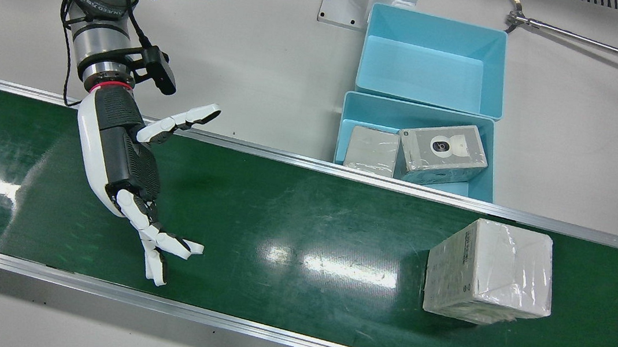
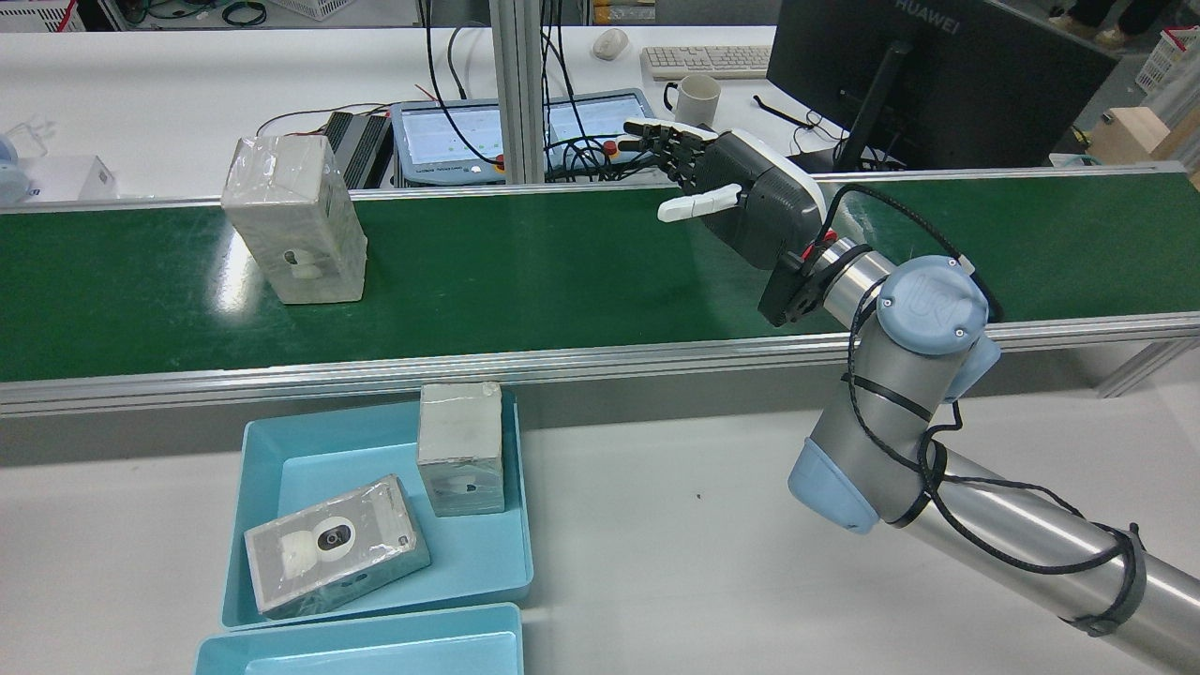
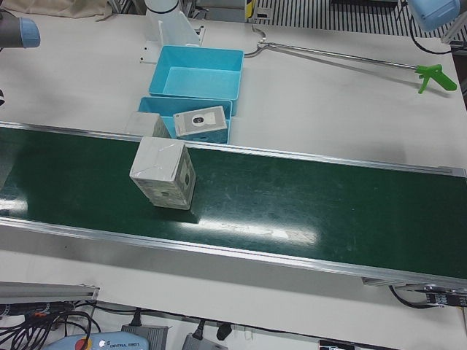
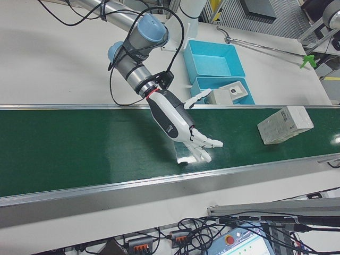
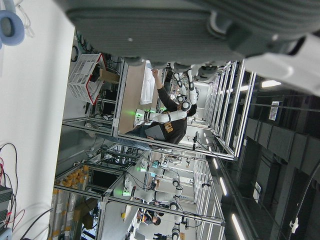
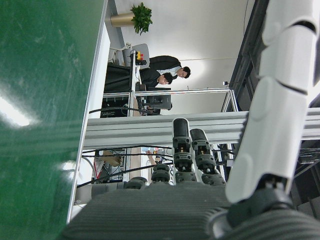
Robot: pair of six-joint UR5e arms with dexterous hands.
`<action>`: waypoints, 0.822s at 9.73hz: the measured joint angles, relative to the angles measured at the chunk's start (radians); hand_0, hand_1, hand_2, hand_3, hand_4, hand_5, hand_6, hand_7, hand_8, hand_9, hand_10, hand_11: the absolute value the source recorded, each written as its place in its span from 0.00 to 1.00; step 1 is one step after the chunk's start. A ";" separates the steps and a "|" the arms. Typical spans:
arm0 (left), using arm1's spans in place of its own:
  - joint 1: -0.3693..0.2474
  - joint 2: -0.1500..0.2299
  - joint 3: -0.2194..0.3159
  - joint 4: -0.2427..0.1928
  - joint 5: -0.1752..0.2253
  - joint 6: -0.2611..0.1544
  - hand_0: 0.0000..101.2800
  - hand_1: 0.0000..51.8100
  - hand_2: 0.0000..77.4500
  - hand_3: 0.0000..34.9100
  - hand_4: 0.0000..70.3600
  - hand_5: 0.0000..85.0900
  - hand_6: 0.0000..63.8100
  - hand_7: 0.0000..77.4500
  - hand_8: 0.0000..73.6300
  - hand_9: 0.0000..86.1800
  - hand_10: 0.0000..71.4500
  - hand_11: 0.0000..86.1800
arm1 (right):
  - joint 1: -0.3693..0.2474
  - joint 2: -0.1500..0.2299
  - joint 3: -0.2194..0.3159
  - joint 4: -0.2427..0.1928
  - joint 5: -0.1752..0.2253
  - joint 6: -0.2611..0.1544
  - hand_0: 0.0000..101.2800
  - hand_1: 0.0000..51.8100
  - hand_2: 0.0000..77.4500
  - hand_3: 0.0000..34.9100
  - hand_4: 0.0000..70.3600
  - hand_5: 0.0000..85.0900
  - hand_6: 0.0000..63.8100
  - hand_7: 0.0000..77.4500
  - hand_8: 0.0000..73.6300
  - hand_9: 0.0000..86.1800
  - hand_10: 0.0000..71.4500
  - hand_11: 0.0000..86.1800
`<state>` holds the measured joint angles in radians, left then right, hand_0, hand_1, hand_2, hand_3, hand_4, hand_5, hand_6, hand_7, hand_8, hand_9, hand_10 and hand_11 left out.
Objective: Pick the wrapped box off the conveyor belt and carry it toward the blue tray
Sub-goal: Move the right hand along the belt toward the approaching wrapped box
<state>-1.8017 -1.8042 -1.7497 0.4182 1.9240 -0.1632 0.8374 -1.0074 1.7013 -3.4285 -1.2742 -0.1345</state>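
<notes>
The wrapped box point(image 1: 489, 272) stands on the green conveyor belt point(image 1: 292, 218), pale and covered in clear film; it also shows in the rear view point(image 2: 295, 220) and in the left-front view point(image 3: 164, 173). My right hand point(image 1: 128, 176) hovers over the belt far along from the box, open, fingers spread, holding nothing point(image 2: 741, 202) point(image 4: 178, 125). The blue tray point(image 1: 385, 118) sits beside the belt's far rail. Of my left hand point(image 5: 200, 25) only the dark palm edge and part of the white thumb show, in its own view; its other fingers are hidden.
The near blue tray holds two wrapped boxes, one with a camera picture point(image 1: 442, 151) and a plain one point(image 1: 371, 148). A second blue tray point(image 1: 419, 72) lies behind it. A long grabber tool point(image 1: 592, 40) rests on the white table. People stand in the background.
</notes>
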 joint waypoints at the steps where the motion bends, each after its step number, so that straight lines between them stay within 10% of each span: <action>1: 0.000 0.000 0.000 0.000 0.000 0.000 0.00 0.00 0.01 0.00 0.00 0.01 0.01 0.01 0.01 0.00 0.00 0.01 | 0.000 0.004 -0.001 -0.001 0.003 -0.002 0.44 0.20 0.11 0.00 0.22 0.15 0.14 0.32 0.06 0.06 0.00 0.01; 2: 0.000 0.000 0.000 0.000 0.000 0.000 0.00 0.00 0.01 0.00 0.00 0.01 0.01 0.01 0.01 0.00 0.00 0.01 | 0.000 0.006 -0.001 -0.002 0.004 -0.003 0.44 0.17 0.16 0.00 0.22 0.18 0.14 0.30 0.06 0.06 0.00 0.01; 5: 0.000 0.000 0.000 0.000 0.000 0.000 0.00 0.00 0.01 0.00 0.00 0.01 0.00 0.01 0.01 0.01 0.00 0.01 | 0.001 0.002 0.001 -0.003 0.005 -0.002 0.50 0.56 0.32 0.00 0.22 0.21 0.15 0.30 0.09 0.08 0.00 0.01; 6: 0.000 0.000 0.000 0.000 0.000 0.000 0.00 0.00 0.01 0.00 0.00 0.01 0.00 0.01 0.01 0.01 0.00 0.01 | 0.001 0.000 0.002 -0.004 0.005 -0.001 0.50 0.37 0.31 0.00 0.19 0.19 0.15 0.29 0.08 0.07 0.00 0.01; 8: 0.000 0.000 0.000 0.000 0.000 0.000 0.00 0.00 0.01 0.00 0.01 0.01 0.01 0.01 0.01 0.01 0.00 0.01 | 0.001 0.000 0.003 -0.004 0.004 -0.002 0.50 0.35 0.25 0.00 0.19 0.19 0.15 0.29 0.08 0.07 0.00 0.01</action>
<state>-1.8017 -1.8042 -1.7496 0.4182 1.9240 -0.1632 0.8389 -1.0075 1.7039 -3.4329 -1.2700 -0.1361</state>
